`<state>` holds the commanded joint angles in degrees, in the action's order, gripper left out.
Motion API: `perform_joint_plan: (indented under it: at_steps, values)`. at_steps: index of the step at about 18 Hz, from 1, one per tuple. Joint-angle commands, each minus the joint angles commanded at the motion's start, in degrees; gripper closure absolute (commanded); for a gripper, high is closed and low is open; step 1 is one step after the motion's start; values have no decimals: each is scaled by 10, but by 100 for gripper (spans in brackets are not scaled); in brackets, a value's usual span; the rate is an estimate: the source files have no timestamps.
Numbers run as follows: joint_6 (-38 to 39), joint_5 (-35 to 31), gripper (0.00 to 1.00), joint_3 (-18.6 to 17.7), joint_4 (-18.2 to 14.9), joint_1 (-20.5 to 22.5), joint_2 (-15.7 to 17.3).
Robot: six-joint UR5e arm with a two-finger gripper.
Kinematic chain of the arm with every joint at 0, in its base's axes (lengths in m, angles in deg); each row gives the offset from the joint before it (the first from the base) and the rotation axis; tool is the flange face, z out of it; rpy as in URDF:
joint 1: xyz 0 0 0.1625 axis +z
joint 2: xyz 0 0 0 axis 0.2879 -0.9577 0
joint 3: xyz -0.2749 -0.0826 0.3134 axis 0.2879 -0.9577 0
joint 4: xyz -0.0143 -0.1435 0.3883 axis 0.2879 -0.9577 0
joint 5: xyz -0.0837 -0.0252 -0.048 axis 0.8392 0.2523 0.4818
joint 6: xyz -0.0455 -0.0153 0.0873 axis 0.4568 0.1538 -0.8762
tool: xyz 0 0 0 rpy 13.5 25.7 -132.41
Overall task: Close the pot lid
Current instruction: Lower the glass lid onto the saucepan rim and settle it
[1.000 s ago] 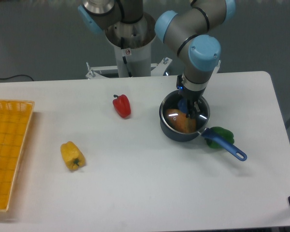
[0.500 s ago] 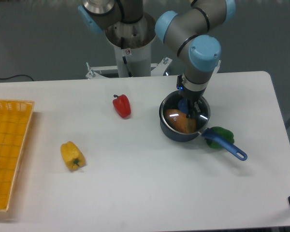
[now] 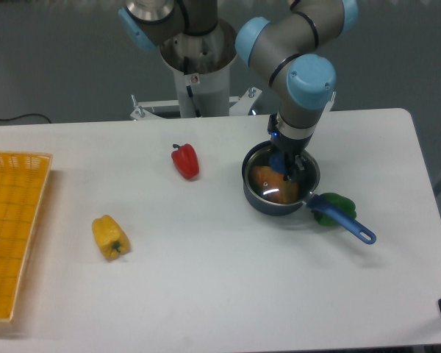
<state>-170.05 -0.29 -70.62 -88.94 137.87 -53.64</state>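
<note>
White tabletop scene — gripper [image 3: 287, 166] is reaching straight down, pinching the lid [image 3: 281, 179] by its blue knob, lid sitting over the pot [image 3: 279, 204] directly beneath — blue handle pointing right-front.

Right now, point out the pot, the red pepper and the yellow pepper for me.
pot [image 3: 259, 200]: fixed camera view, on its dark outer wall at the left.
red pepper [image 3: 186, 162]: fixed camera view, middle of its body.
yellow pepper [image 3: 109, 236]: fixed camera view, middle of its body.
</note>
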Motion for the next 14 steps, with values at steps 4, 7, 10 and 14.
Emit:
perform_joint_plan:
  at_steps: [4,7,10,14]
  values:
    - [0,-1,17,-3,-1,-2,0]
    - [0,-1,9,1,-3,-2,0]
    - [3,-2,1,4,-6,-5,0]
    - [17,-1,0,12,-12,-6,1]
